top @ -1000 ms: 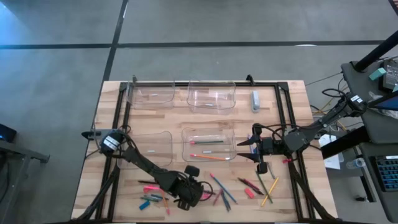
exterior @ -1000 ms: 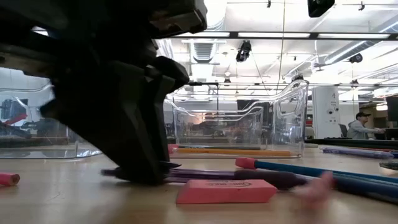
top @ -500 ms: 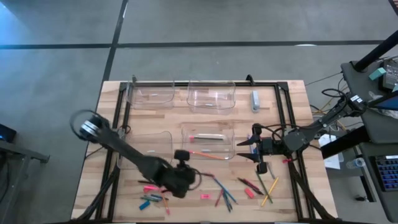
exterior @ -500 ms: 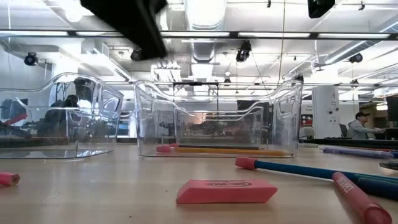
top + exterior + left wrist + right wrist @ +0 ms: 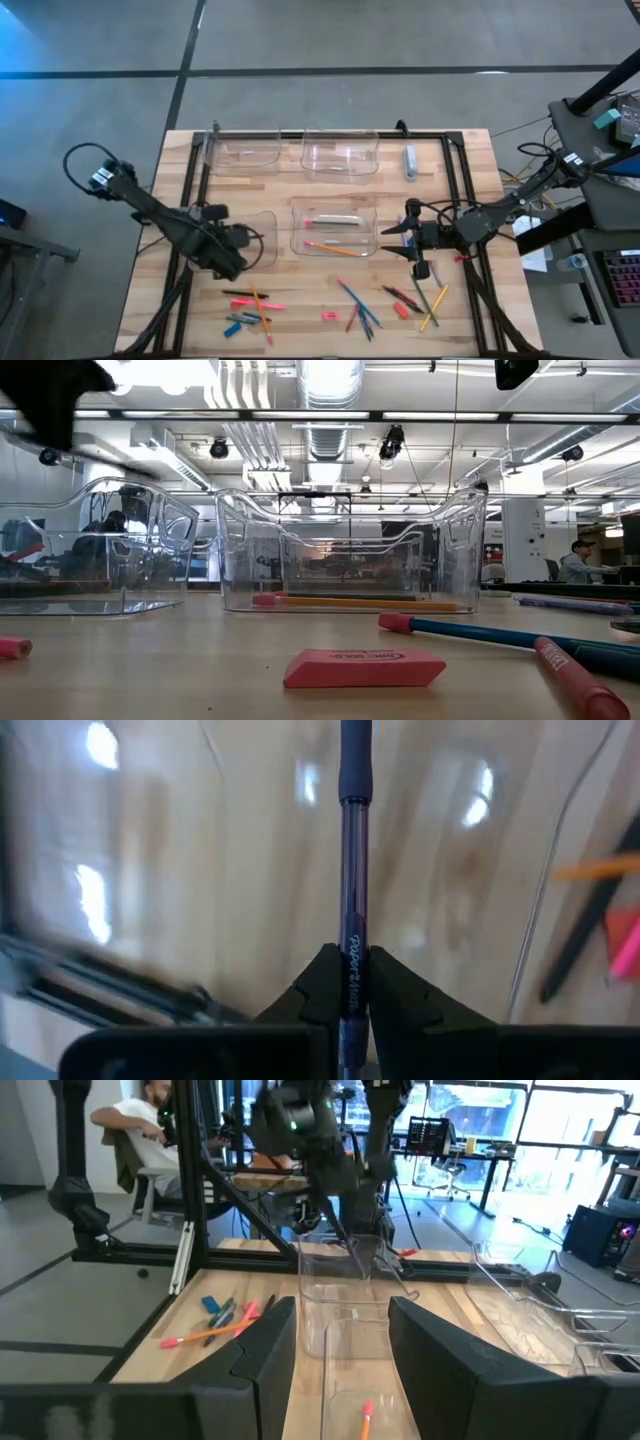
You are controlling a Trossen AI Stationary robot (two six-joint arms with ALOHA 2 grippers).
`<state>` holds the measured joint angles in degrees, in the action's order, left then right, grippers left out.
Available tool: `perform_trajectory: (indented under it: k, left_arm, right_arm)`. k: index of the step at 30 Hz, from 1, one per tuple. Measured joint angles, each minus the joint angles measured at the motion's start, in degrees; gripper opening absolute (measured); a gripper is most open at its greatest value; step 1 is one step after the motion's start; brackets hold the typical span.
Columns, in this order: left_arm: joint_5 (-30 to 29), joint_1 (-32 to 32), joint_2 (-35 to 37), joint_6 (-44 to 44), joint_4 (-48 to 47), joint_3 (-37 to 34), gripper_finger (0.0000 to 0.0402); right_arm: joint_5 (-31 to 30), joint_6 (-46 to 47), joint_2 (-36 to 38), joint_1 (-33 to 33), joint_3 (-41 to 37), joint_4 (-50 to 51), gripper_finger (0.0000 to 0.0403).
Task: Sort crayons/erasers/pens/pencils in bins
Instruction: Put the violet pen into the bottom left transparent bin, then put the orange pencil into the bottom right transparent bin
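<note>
Item, pen-sorting step: my left gripper (image 5: 232, 255), fingers clamped on a purple pen (image 5: 354, 870), hangs over the empty near-left bin (image 5: 262, 225), release into it due next, while my right gripper (image 5: 415, 240) waits half-open beside the pencil bin (image 5: 372, 212).

Even overhead light falls on my surface (image 5: 470, 180), with only faint shadows. Level view: bright ceiling strips (image 5: 330, 380) glare, a blurred dark mass smears the upper left, and the near eraser (image 5: 363, 667) is soft. My left wrist view is motion-blurred at its edges; white glints dot the clear bin (image 5: 470, 810).
</note>
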<state>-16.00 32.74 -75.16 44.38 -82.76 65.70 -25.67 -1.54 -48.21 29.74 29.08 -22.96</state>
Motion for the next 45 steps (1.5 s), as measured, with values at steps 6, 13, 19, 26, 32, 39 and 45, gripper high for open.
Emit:
perform_trajectory:
  k: [6, 13, 19, 26, 32, 39, 45]
  left_arm:
    - [6.2, 0.8, 3.9, 1.9, 5.4, -10.2, 0.0046]
    - [6.7, 0.7, 4.4, 3.3, 5.0, -12.9, 0.0171]
    - [5.7, 0.7, 4.3, 3.3, 2.7, -6.7, 0.0233]
    - [1.0, 1.3, 1.5, -1.7, 13.9, -0.2, 0.022]
    - [2.9, 2.7, -6.0, -11.9, 30.5, 0.0, 0.0202]
    - [13.8, 3.1, -19.5, -13.9, 30.8, 2.3, 0.0196]
    - [16.2, 4.9, -25.5, -17.1, 30.8, 3.7, 0.0195]
  right_arm:
    - [-0.1, -0.1, 0.0, 0.0, 0.0, 0.0, 0.0153]
    - [-0.7, 0.0, 0.0, 0.0, -0.1, 0.0, 0.0153]
    - [-1.5, 0.0, 0.0, 0.0, -0.2, 0.0, 0.0153]
    - [-1.5, 0.0, 0.0, 0.0, -0.2, 0.0, 0.0153]
    - [-1.5, 0.0, 0.0, 0.0, -0.2, 0.0, 0.0153]
    - [-1.5, 0.4, 0.0, 0.0, -0.2, 0.0, 0.0153]
    - [-1.5, 0.4, 0.0, 0.0, -0.3, 0.0, 0.0153]
